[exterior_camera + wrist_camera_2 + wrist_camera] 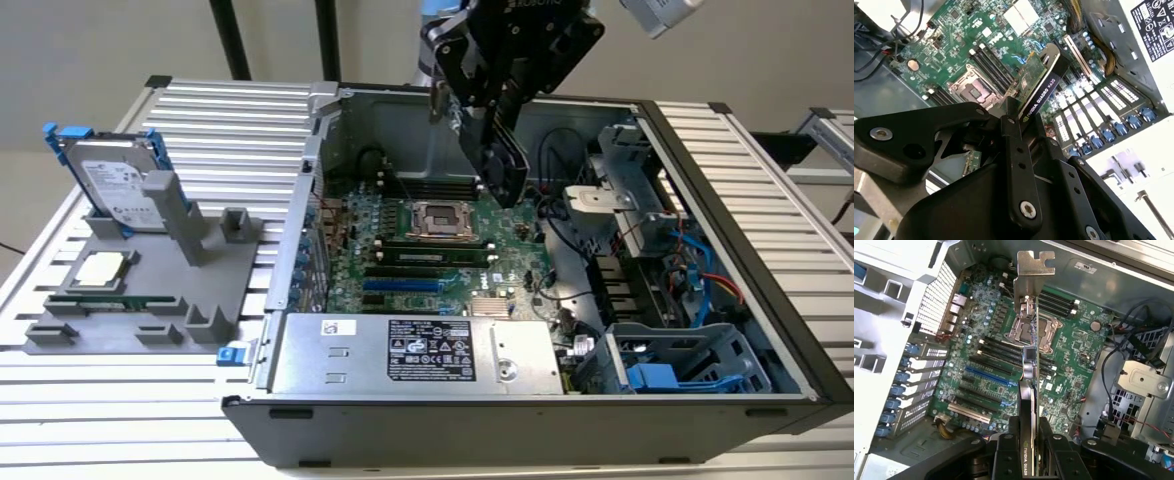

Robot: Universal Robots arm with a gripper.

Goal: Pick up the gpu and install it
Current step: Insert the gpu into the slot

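My gripper [497,140] is shut on the gpu [506,170], a thin card with a dark face. It holds the card on edge above the motherboard [427,240] of the open computer case [747,250]. In the second wrist view the gpu [1043,86] sticks out past the black fingers [1015,150], over the board's memory slots. In the first wrist view the gpu [1029,365] shows edge-on with its silver bracket [1034,267] at the far end. It hangs over the processor socket [1033,332], apart from the blue expansion slot [988,375].
A grey fixture [200,290] at the exterior view's left carries a silver hard drive in a blue frame [114,185], a processor [100,270] and a RAM stick [114,300]. Inside the case are the power supply [414,350], a drive cage [681,365] and loose cables [587,270].
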